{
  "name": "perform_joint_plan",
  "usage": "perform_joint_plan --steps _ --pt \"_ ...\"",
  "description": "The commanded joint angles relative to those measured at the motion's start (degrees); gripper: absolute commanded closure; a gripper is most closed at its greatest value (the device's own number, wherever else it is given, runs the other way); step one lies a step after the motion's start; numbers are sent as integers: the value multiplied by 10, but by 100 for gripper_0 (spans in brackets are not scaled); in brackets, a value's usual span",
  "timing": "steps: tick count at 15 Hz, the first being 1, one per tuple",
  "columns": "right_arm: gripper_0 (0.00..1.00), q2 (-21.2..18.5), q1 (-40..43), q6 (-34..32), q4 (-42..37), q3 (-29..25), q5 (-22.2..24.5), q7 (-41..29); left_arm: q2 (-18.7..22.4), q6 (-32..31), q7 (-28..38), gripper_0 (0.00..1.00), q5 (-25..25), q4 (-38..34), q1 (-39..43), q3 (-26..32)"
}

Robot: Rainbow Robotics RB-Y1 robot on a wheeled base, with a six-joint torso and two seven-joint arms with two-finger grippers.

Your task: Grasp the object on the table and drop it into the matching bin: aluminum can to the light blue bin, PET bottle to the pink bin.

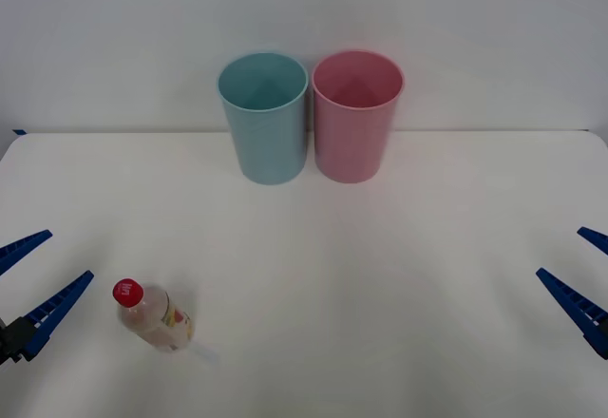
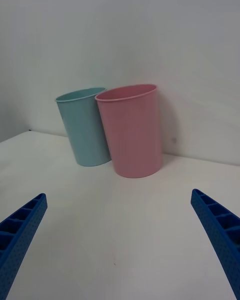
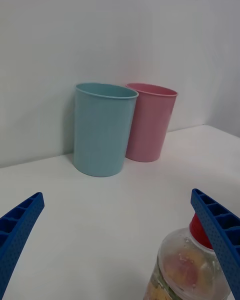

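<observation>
Your small clear plastic bottle with the red cap [image 1: 154, 317] stands near the front left corner of the wide white table [image 1: 399, 285], just beside your left gripper [image 1: 27, 280], whose blue fingers are spread wide. Your right gripper [image 1: 581, 275] waits at the right edge, also spread wide. The tall light blue plastic bin [image 1: 265, 119] and the tall pink plastic bin [image 1: 355, 116] stand touching at the back edge, blue on the left.

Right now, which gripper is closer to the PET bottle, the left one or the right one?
Left. The left gripper is open just beside the PET bottle, on the table's near left side. The right gripper, also open, waits at the far right edge.
</observation>
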Motion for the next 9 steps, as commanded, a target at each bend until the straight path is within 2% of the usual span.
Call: perform_joint_plan --steps 1,3,9 --pt "0 0 0 0 0 0 0 0 0 0 0 0 0 0 0 0" --pt "0 0 0 0 0 0 0 0 -9 2 -2 0 0 10 0 1" --pt "0 0 0 0 0 0 0 0 16 2 -4 0 2 10 7 2"
